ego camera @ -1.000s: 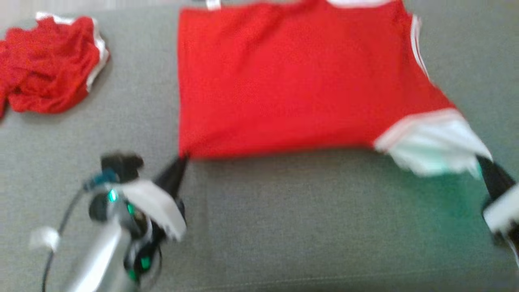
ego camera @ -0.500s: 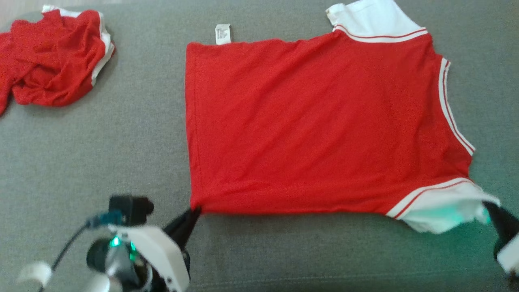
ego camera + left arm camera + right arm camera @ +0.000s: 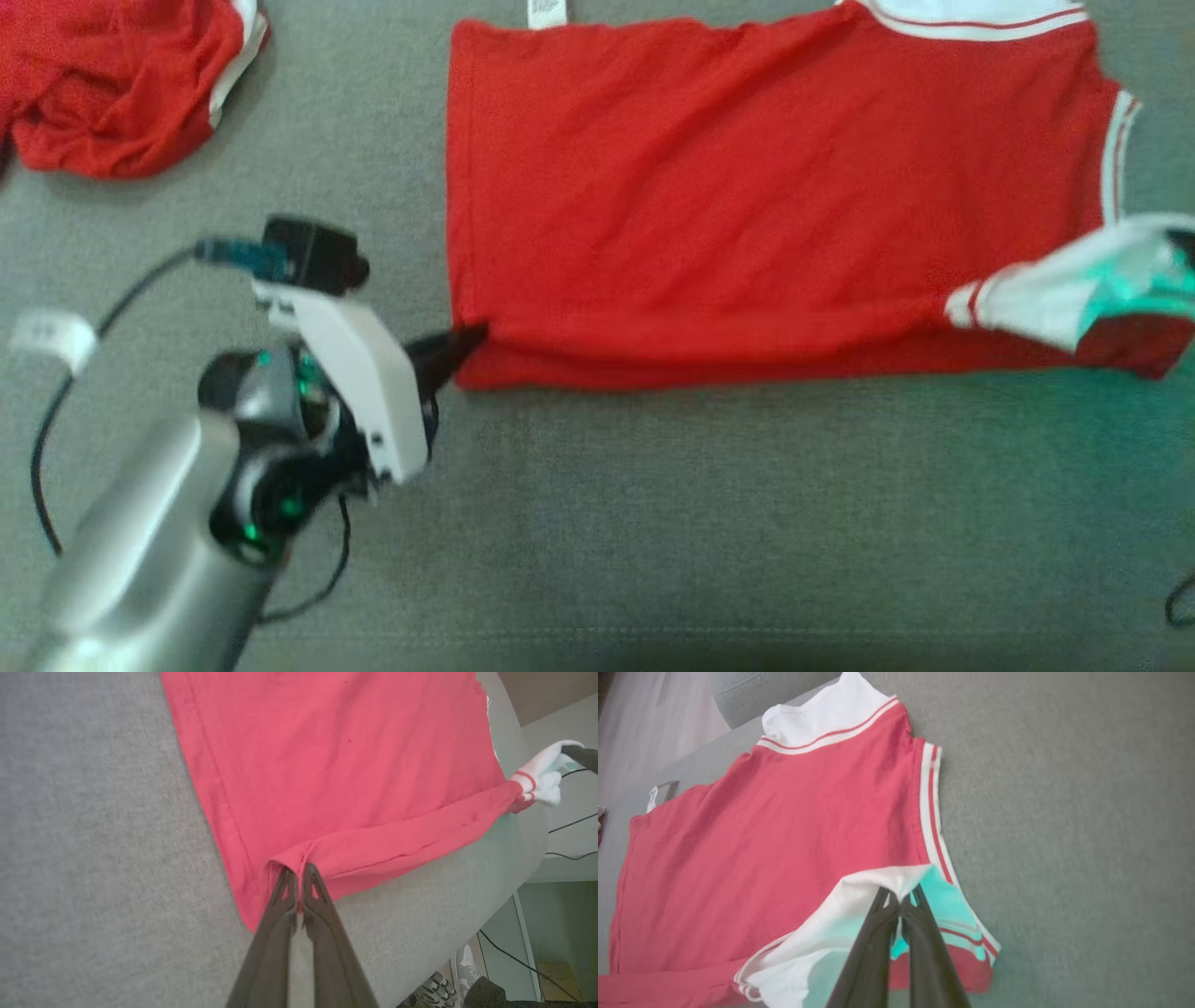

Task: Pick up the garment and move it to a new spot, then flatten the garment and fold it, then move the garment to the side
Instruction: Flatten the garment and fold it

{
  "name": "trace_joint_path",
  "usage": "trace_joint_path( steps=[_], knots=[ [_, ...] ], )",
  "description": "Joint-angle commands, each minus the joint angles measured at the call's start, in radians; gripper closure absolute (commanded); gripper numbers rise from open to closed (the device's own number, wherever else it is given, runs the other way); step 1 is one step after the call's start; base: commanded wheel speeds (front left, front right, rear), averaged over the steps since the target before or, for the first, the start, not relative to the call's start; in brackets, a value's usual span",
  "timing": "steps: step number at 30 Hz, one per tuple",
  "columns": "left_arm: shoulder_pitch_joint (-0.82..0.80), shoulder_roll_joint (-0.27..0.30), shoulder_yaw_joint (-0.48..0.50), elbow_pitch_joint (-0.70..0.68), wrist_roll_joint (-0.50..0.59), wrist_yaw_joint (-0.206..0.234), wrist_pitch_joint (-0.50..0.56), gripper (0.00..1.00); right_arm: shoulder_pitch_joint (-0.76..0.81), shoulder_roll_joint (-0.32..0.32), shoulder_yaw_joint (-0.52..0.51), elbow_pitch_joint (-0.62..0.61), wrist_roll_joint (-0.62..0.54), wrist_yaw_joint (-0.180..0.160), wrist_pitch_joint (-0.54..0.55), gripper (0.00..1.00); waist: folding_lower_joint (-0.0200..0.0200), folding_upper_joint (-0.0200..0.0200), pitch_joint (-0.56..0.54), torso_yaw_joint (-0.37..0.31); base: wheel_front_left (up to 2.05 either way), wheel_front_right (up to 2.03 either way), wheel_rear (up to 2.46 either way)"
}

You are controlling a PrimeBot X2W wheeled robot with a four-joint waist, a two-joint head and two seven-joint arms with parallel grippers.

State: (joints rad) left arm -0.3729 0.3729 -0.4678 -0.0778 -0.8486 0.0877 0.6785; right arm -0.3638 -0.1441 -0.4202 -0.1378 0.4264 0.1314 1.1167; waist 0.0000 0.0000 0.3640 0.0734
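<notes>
Two red garments lie on the grey surface (image 3: 653, 523), by our count: one spread garment (image 3: 747, 187) at centre, one crumpled garment (image 3: 112, 84) far left. We find two grippers pinching the former: left gripper (image 3: 464, 338) clamped on its near-left hem corner, right gripper (image 3: 900, 899) clamped on its near-right white sleeve (image 3: 859, 889).

red garment (image 3: 747, 187), white striped trim, grey surface (image 3: 653, 523).

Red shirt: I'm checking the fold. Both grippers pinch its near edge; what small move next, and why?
Probably carry both a little way across the red shirt. The left gripper is shut on its hem corner, the right gripper on its white sleeve, and the near edge is barely rolled over.
</notes>
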Motion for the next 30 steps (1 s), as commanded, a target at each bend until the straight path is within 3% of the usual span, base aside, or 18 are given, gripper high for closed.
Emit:
trace_joint_path(
  steps=[1, 5, 6, 7, 8, 12, 18, 22, 30],
  knots=[
    [-0.093, 0.014, 0.048, 0.004, -0.008, -0.001, 0.026, 1.0, -0.062, -0.034, 0.028, -0.006, -0.025, -0.001, 0.009, 1.0, 0.0, 0.0, 0.028, 0.02, 0.0, 0.0, 0.0],
    [-0.166, -0.013, 0.042, 0.069, -0.02, -0.005, 0.051, 1.0, -0.112, -0.056, 0.049, 0.044, -0.054, -0.001, 0.002, 1.0, 0.0, 0.0, 0.046, 0.031, 0.0, 0.0, 0.0],
    [-0.186, -0.02, 0.037, 0.093, -0.018, -0.006, 0.057, 0.74, -0.125, -0.061, 0.057, 0.059, -0.062, -0.001, -0.009, 0.85, 0.0, 0.0, 0.05, 0.032, 0.0, 0.0, 0.0],
    [-0.202, -0.026, 0.032, 0.117, -0.012, -0.003, 0.058, 0.52, -0.136, -0.067, 0.072, 0.07, -0.063, -0.001, -0.023, 0.1, 0.0, 0.0, 0.052, 0.033, 0.0, 0.0, 0.0],
    [-0.216, -0.03, 0.027, 0.138, -0.003, -0.002, 0.056, 0.0, -0.144, -0.069, 0.078, 0.083, -0.064, -0.001, -0.038, 0.0, 0.0, 0.0, 0.054, 0.032, 0.0, 0.0, 0.0],
    [-0.212, -0.038, 0.04, 0.17, -0.004, 0.004, 0.026, 0.0, -0.15, -0.076, 0.108, 0.105, -0.031, -0.001, -0.086, 0.0, 0.0, 0.0, 0.047, 0.017, 0.0, 0.0, 0.0],
    [-0.089, 0.027, 0.106, 0.085, 0.02, 0.032, -0.079, 0.0, -0.017, -0.188, 0.179, 0.02, -0.003, -0.001, -0.11, 0.0, 0.0, 0.0, 0.014, -0.009, 0.0, 0.0, 0.0],
    [0.008, 0.029, 0.1, 0.011, 0.023, 0.05, -0.104, 0.0, 0.094, -0.253, 0.189, -0.018, 0.003, -0.001, -0.087, 0.0, 0.0, 0.0, 0.015, -0.012, 0.0, 0.0, 0.0],
    [0.044, -0.011, 0.068, 0.033, 0.036, 0.063, -0.139, 0.0, 0.133, -0.25, 0.155, 0.019, -0.03, -0.001, -0.081, 0.0, 0.0, 0.0, 0.067, -0.003, 0.0, 0.0, 0.0]
  ],
)
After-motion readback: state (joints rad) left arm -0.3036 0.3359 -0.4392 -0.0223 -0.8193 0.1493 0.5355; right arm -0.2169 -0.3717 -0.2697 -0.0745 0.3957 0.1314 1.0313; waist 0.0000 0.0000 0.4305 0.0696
